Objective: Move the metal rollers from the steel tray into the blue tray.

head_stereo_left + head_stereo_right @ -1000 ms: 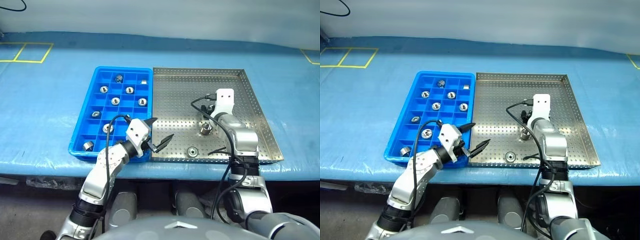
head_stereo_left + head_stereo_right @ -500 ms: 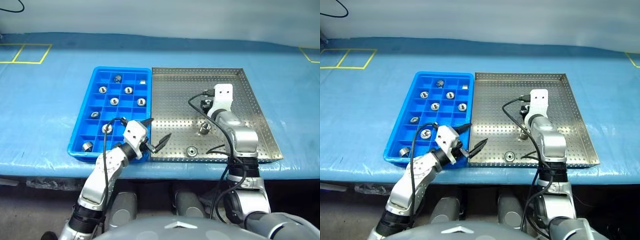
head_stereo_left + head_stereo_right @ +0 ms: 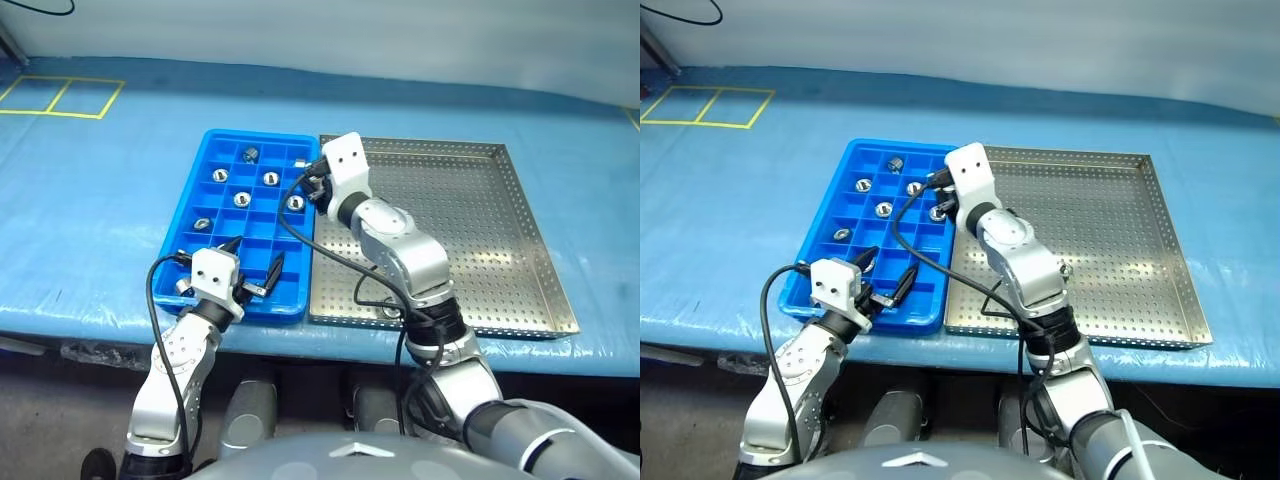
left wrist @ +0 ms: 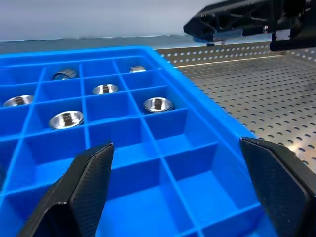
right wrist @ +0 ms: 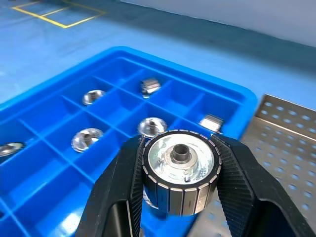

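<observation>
A metal roller is clamped between the two fingers of the right tool, gripped across its ribbed outer wall so that its hollow centre faces the wrist camera. Held this way, the roller can be lowered flat into a compartment without the fingers fouling the dividers. The right tool is carried over the right-hand edge of the blue tray, at the seam with the steel tray. Beyond and below the held roller, several other metal rollers are seen lying singly in their own compartments; other compartments of the tray appear empty, which is judged to be why the roller has been brought here.

The left tool is spread wide with nothing between its fingers, level over the near end of the blue tray, well apart from the right tool and clear of its path. A further roller appears to lie on the steel tray just beside the right forearm, though this is partly hidden. Both trays rest side by side, touching, on the blue-covered table. The step in hand is judged to be the placing of the held roller.
</observation>
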Robot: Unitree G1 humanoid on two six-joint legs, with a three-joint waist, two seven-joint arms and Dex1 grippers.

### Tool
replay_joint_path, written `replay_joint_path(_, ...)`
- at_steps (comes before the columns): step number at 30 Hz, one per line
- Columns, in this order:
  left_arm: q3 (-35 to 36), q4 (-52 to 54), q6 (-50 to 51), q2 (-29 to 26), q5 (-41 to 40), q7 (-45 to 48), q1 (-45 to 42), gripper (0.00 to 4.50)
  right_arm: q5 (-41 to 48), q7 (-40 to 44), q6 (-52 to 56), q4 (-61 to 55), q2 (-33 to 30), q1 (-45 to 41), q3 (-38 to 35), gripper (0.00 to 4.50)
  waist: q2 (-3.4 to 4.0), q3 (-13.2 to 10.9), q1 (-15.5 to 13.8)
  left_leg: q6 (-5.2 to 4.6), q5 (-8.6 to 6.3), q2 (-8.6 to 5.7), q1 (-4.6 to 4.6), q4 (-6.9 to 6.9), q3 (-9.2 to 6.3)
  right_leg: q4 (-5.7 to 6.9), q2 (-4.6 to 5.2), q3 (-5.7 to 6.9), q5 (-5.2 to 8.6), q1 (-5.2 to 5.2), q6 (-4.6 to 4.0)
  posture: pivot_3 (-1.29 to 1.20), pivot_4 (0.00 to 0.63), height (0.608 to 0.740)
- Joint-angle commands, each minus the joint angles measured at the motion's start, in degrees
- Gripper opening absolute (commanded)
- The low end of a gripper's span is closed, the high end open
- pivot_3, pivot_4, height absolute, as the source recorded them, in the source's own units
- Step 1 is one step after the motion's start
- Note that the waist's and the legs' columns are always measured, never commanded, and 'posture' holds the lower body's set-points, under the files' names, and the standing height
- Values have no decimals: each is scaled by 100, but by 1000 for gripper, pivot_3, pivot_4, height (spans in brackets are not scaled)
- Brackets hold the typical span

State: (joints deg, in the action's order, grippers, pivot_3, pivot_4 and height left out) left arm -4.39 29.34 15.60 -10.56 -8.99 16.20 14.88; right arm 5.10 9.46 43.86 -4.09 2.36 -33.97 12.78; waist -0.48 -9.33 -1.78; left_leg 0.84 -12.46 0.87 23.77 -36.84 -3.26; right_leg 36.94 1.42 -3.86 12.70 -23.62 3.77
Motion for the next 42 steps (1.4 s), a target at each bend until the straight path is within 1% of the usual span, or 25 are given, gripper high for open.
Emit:
replay_joint_path(1, 108, 352, -191, 54, 35, -167, 216, 4500, -8, 99, -286, 134, 198, -140, 190, 1708, 0, 0, -67, 0, 0, 0, 0, 0, 0, 0, 1, 0, 0, 0, -1, 317, 150, 740)
replay_joint_path(5, 186, 480, -275, 78, 17, -282, 459, 4500, 1, 219, -365, 371, 394, -33, 422, 1708, 1, -1, -138, 1, 0, 1, 0, 6, 1, -1, 1, 2, 3, -4, -4, 345, 150, 740)
replay_joint_path(10, 153, 509, -328, 70, -7, -286, 547, 4500, 17, 457, -621, 613, 445, 226, 672, 1708, 0, 0, -256, 2, 1, 2, -5, 26, 1, -5, 0, 5, 9, -8, -12, 348, 150, 740)
replay_joint_path(13, 111, 484, -308, 19, -34, -205, 513, 4500, 12, 499, -789, 849, 505, 318, 652, 1708, 0, 0, -313, 4, 1, 2, -5, 37, 1, -5, 0, 6, 12, -12, -18, 348, 150, 740)
replay_joint_path(17, 44, 426, -295, -60, -83, -57, 429, 4500, -31, 368, -1042, 1307, 565, 337, 463, 1708, 0, 0, -316, 8, 4, 3, -5, 46, 1, -5, -1, 8, 14, -16, -21, 305, 150, 740)
replay_joint_path(19, 2, 385, -277, -66, -96, -13, 373, 4500, -48, 276, -1181, 1487, 562, 323, 334, 2432, 0, 0, -315, 9, 5, 3, -6, 50, 2, -6, -1, 8, 15, -16, -22, 293, 150, 740)
replay_joint_path(22, -61, 315, -264, -74, -105, 46, 279, 4500, -59, 183, -1289, 1583, 523, 328, 175, 3381, 0, 0, -315, 12, 6, 2, -9, 54, 1, -8, 0, 8, 15, -13, -22, 276, 150, 740)
replay_joint_path(25, -133, 237, -237, -126, -116, 155, 140, 4500, -48, 137, -1182, 1222, 437, 423, 79, 4309, 0, 0, -317, 14, 8, 2, -8, 54, 1, -9, 0, 8, 15, -13, -22, 237, 150, 740)
replay_joint_path(26, -152, 215, -234, -150, -121, 193, 97, 4500, -48, 151, -1119, 1052, 389, 466, 83, 4455, 0, 0, -317, 14, 8, 1, -8, 54, 0, -9, 0, 8, 15, -13, -23, 223, 150, 740)
replay_joint_path(29, -237, 125, -216, -242, -116, 360, -106, 4500, -27, 294, -683, 251, 72, 627, 118, 4455, 0, 0, -310, 14, 8, -6, -4, 56, -3, -13, 5, 7, 16, -12, -22, 195, 150, 740)
replay_joint_path(32, -376, 0, -192, -351, -123, 568, -364, 4500, -15, 461, 81, -796, -556, 776, 40, 4455, 0, 0, -261, 15, 8, -10, -1, 56, -2, -16, 9, 6, 17, -13, -21, 151, 150, 740)
replay_joint_path(36, -548, -146, -129, -396, -170, 767, -617, 4500, 40, 552, 1139, -1845, -1391, 939, -327, 4455, 0, 0, -96, 14, 8, -8, -2, 57, -1, -13, 9, 5, 17, -14, -21, 99, 150, 740)
replay_joint_path(38, -665, -226, -79, -385, -185, 872, -768, 4500, 71, 679, 1830, -2379, -1962, 1139, -584, 4455, 0, 0, -2, 14, 8, -6, -5, 63, -1, -13, 8, 6, 18, -13, -22, 77, 150, 740)
replay_joint_path(42, -786, -317, -8, -356, -214, 979, -953, 4500, 281, 875, 2671, -3119, -2566, 1549, -932, 4455, -2, 1, 141, 13, 8, -6, -6, 69, -2, -11, 7, 5, 20, -15, -23, 42, 150, 740)
